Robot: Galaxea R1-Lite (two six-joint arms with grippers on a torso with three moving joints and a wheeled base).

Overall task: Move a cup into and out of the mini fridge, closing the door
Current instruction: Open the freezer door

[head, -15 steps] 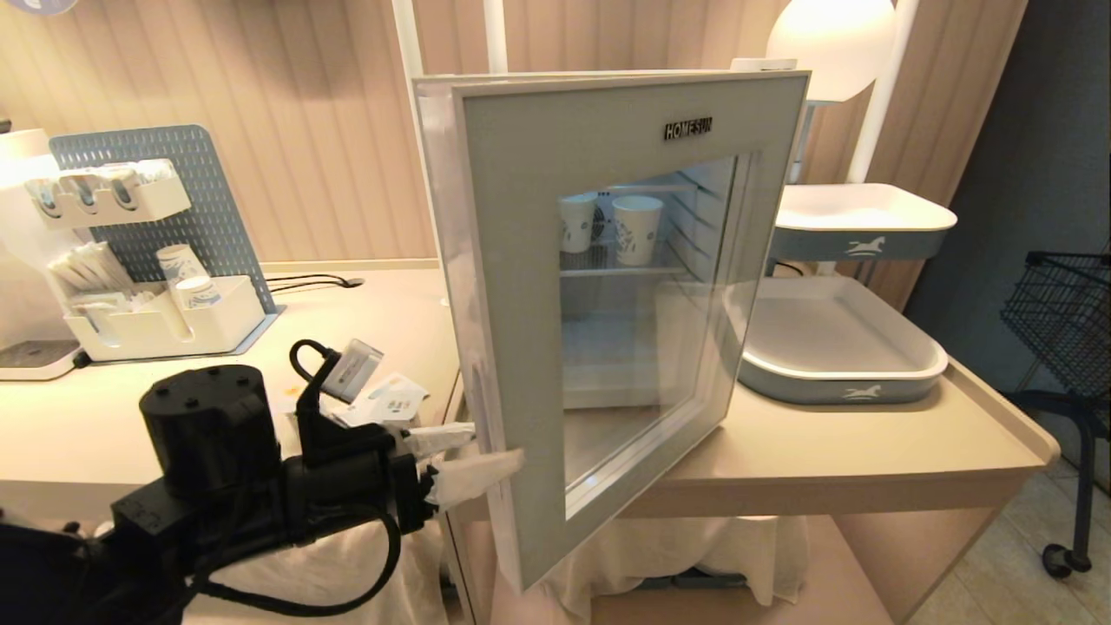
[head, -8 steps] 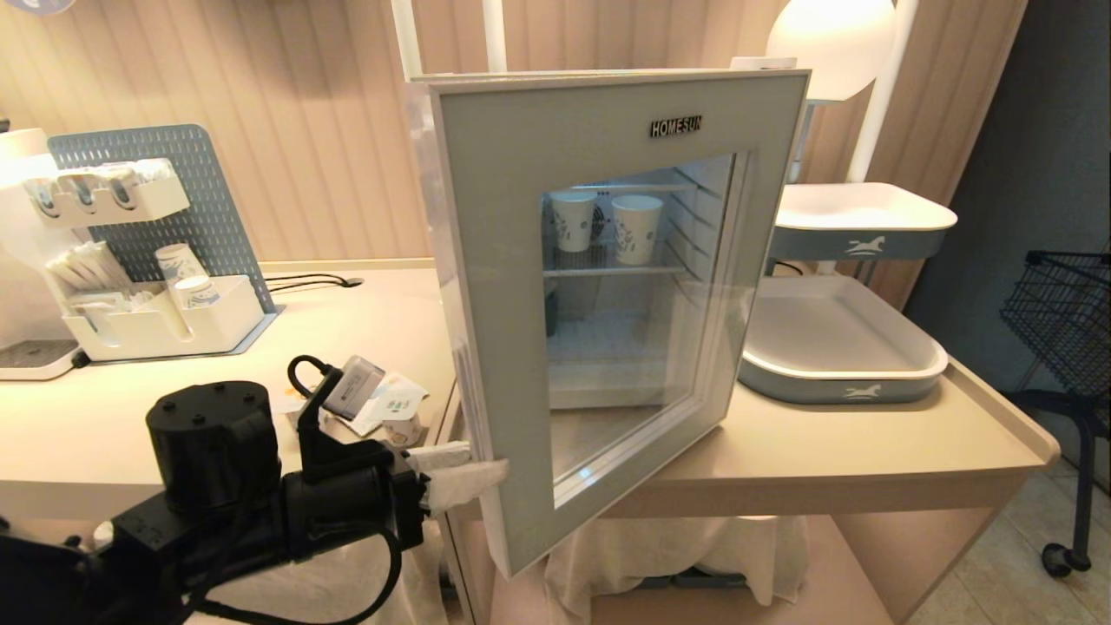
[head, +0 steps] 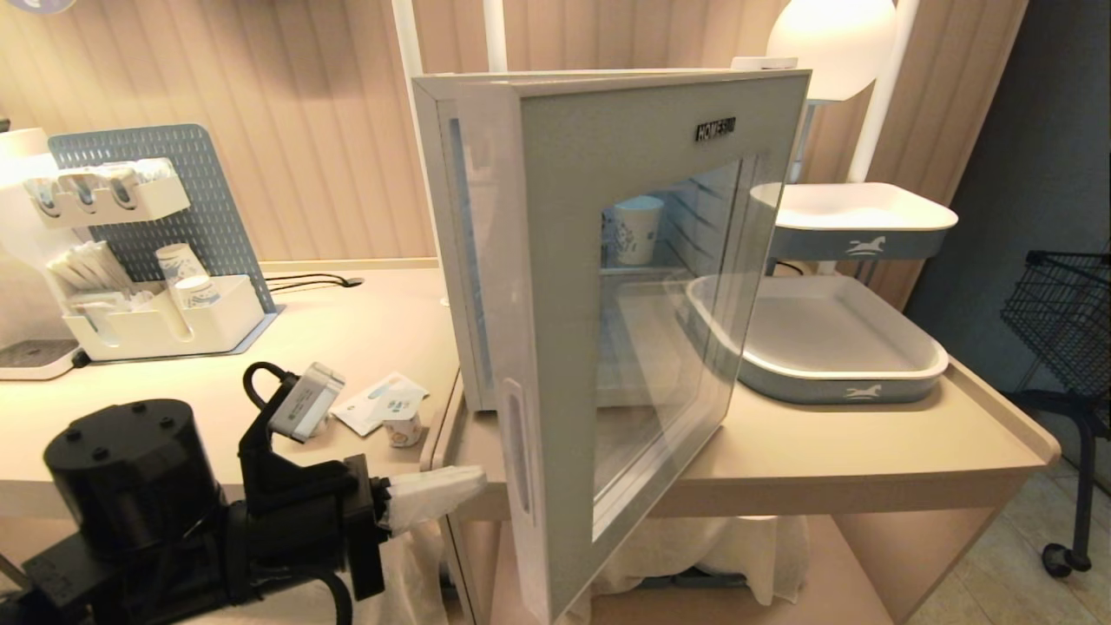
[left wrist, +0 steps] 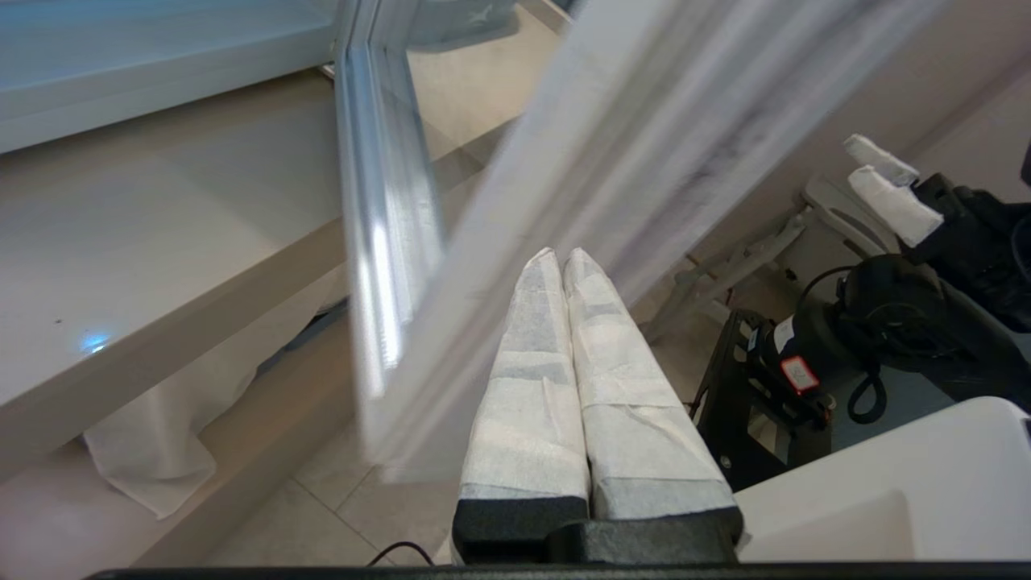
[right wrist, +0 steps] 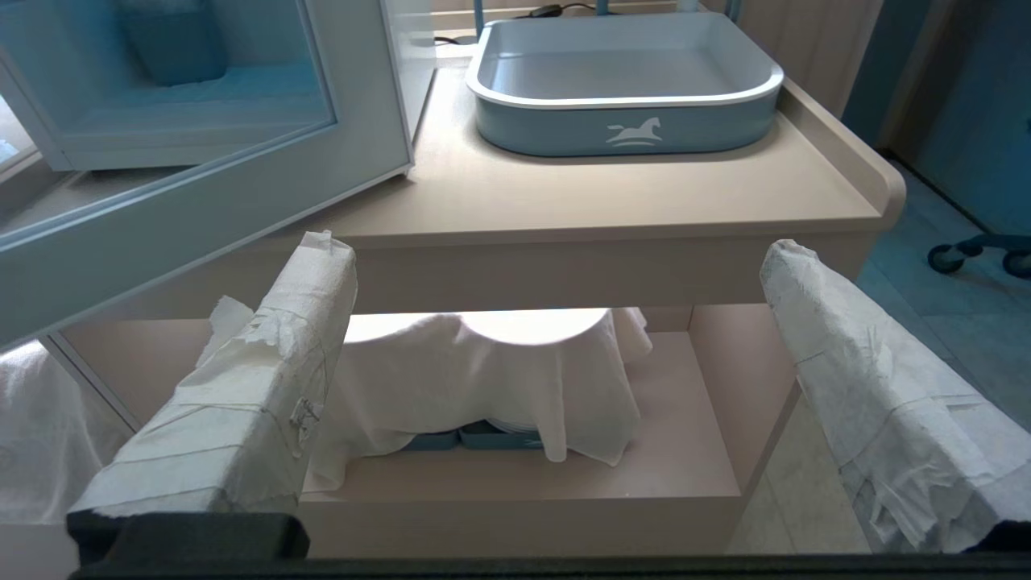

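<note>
White mini fridge (head: 625, 130) door stands just beside the closed, empty left tool (head: 473, 479).

The mini fridge (head: 486, 260) stands mid-tabletop (head: 868, 443), its door (head: 608, 347) swung out toward the near edge. A cup (head: 636, 228) sits on a shelf inside. A tray (head: 833, 347) lies right of the fridge, an organizer rack (head: 147, 260) far left. The left end effector (head: 469, 479) is near, just left of the door's edge.

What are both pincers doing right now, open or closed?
Left pincer: closed, holding nothing, beside the fridge door.
Right pincer: open, empty.
</note>
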